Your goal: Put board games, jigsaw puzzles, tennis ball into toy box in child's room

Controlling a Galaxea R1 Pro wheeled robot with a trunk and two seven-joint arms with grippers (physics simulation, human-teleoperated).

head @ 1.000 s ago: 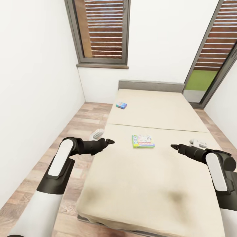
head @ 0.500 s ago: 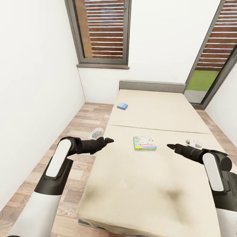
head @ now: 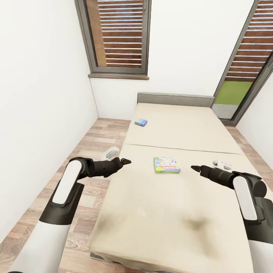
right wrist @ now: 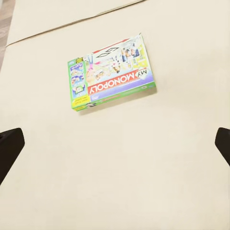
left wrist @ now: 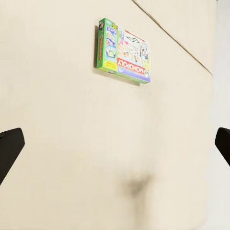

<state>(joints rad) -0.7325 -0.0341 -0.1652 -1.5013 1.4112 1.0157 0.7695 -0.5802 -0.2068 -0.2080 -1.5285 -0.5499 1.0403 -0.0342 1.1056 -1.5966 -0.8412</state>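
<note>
Left gripper [head: 127, 162] and right gripper [head: 193, 168] spread wide, empty — flanking the Monopoly box [head: 166, 164].
Bare mattress surrounds it on the bed [head: 159, 212] — well clear of every edge.

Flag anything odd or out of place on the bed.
Nothing damaged. Two game boxes lie flat on the bed: the MY MONOPOLY box slightly askew on the near section, the small light-blue box near the far section's left edge. The arms' shadows darken the near mattress.
</note>
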